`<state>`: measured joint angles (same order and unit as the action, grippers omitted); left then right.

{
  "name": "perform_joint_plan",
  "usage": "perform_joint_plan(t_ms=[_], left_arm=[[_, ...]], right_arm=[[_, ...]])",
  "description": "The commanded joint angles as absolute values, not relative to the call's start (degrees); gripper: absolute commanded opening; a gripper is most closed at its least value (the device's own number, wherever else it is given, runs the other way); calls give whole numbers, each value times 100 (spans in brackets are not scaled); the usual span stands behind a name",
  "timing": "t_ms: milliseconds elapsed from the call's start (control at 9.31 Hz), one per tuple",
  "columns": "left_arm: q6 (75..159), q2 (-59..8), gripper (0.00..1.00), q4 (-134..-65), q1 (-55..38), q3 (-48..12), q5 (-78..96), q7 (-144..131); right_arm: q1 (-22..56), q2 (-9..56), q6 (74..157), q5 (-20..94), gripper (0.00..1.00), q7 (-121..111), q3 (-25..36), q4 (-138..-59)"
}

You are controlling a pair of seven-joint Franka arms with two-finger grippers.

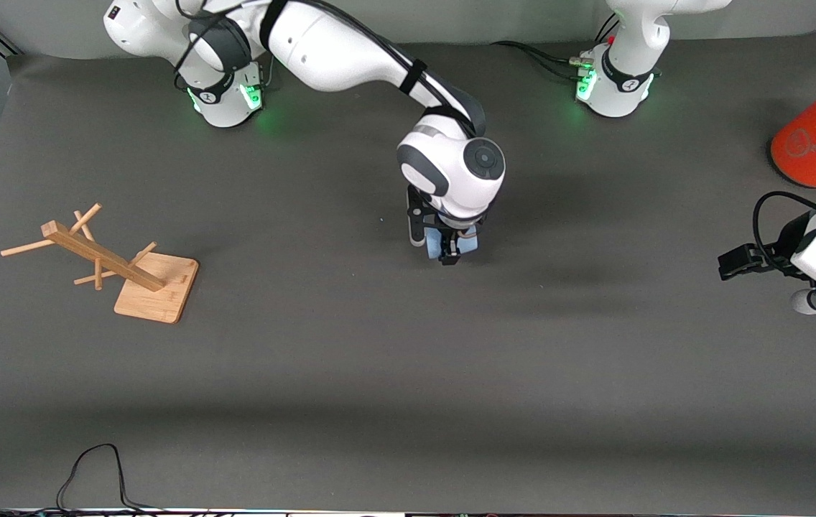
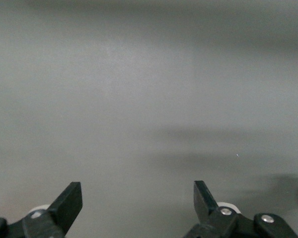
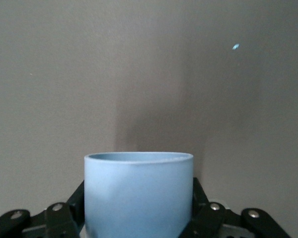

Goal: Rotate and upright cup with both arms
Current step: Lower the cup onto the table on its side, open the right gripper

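Light-blue cup [image 3: 138, 193] sits clamped between the fingers of the right gripper [image 1: 450, 248], over the middle of the grey table [image 1: 393, 373]; in the right wrist view a finger presses each side of its wall. Left gripper [image 2: 138, 203] waits at the left arm's end of the table, jaws spread wide with nothing between them. Wooden rack [image 1: 110, 262] stands toward the right arm's end, well apart from the cup.

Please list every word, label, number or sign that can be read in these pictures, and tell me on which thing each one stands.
No text can be read here.
Orange-red cylinder: a pale round emblem, too blurred to read.
Right arm's base and left arm's base: small dark marks, too small to read.
Cup, held in the right gripper: no marking.
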<state>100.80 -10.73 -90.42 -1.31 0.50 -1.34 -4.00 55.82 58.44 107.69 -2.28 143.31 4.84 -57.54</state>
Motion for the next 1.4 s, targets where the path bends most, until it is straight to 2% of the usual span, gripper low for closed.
perform_joint_plan(t_ms=[0, 215, 322, 430, 859, 1289], left_arm=[[10108, -1046, 100, -9070, -158, 70, -97, -325], [10073, -1046, 100, -9070, -167, 70, -97, -316], [10064, -1046, 100, -9070, -167, 70, -97, -316], [10063, -1046, 100, -9070, -176, 70, -97, -316], [10072, -1046, 100, -9070, -193, 70, -97, -316], [10046, -1020, 100, -9070, -202, 70, -97, -351]], right_arm=[[5651, 6266, 10906, -325, 62, 14782, 527, -5353], [5695, 6381, 11013, -325, 62, 14809, 527, -5361], [5695, 6381, 11013, -325, 72, 14810, 527, -5361], [5695, 6381, 11013, -325, 100, 14810, 527, -5361], [5581, 5961, 10698, -247, 100, 14574, 519, -5388], [5012, 4557, 8978, 500, 100, 12917, 527, -5388]])
